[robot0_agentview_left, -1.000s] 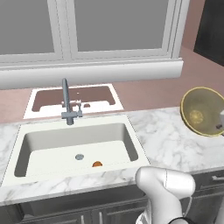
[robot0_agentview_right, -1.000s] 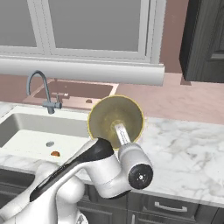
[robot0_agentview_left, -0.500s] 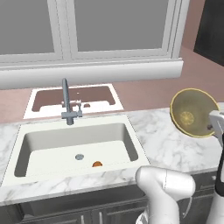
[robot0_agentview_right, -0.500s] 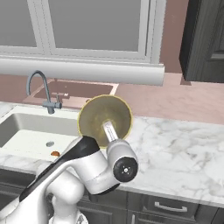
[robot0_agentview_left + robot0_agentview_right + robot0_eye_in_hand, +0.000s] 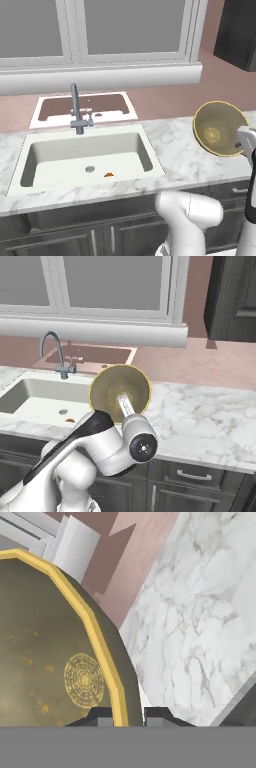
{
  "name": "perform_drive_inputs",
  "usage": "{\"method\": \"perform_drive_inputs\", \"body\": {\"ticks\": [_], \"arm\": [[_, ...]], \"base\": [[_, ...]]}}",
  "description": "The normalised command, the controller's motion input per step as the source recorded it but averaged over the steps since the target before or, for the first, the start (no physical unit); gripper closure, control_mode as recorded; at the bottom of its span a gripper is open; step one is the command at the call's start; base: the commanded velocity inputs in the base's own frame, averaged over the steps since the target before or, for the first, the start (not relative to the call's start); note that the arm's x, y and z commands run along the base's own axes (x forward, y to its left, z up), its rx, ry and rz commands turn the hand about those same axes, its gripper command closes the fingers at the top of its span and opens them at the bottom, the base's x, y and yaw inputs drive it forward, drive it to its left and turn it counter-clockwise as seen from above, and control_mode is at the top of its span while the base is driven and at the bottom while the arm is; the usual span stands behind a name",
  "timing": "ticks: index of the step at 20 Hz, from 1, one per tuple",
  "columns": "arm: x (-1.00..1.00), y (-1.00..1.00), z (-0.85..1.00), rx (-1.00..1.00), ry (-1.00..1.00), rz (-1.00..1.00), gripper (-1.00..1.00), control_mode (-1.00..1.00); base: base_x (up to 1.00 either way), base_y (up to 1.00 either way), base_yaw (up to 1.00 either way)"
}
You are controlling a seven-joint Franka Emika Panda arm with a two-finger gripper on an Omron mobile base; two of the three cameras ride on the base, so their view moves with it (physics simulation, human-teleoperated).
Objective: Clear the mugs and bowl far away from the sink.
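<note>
The tan-yellow bowl point(image 5: 218, 128) point(image 5: 120, 387) point(image 5: 55, 662) hangs tilted on edge in the air over the marble counter, to the right of the sink point(image 5: 85, 155) point(image 5: 35, 398). My gripper point(image 5: 239, 145) point(image 5: 122, 400) point(image 5: 121, 714) is shut on the bowl's rim, with one fingertip on each side of the yellow edge in the hand view. The white sink basin holds a small orange thing point(image 5: 108, 175) point(image 5: 70, 419) near its drain. The mugs are out of view.
A grey gooseneck faucet point(image 5: 75, 107) point(image 5: 52, 351) stands behind the basin, with the sink's reflection in the shiny wall beyond it. Marble counter point(image 5: 200, 416) stretches to the right of the bowl. Dark cabinets point(image 5: 232, 296) rise at the far right.
The bowl, still gripped, has shifted a little to the left, towards the sink. The hand has come into the right edge of the left base view.
</note>
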Motion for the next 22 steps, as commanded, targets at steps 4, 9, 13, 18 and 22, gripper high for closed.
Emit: {"method": "perform_drive_inputs", "body": {"ticks": [4, 9, 13, 18, 22], "arm": [[0.0, 0.0, 0.0, 0.0, 0.0, 0.0, 1.0, 1.0], [0.0, 0.0, 0.0, 0.0, 0.0, 0.0, 1.0, 1.0], [0.0, 0.0, 0.0, 0.0, 0.0, 0.0, 1.0, 1.0], [0.0, 0.0, 0.0, 0.0, 0.0, 0.0, 1.0, 1.0], [0.0, 0.0, 0.0, 0.0, 0.0, 0.0, 1.0, 1.0]], "base": [[-1.0, -0.03, 0.0], [-1.0, 0.0, 0.0], [-0.92, 0.0, 0.0], [-0.9, 0.0, 0.0], [-0.75, -0.01, -0.01]]}}
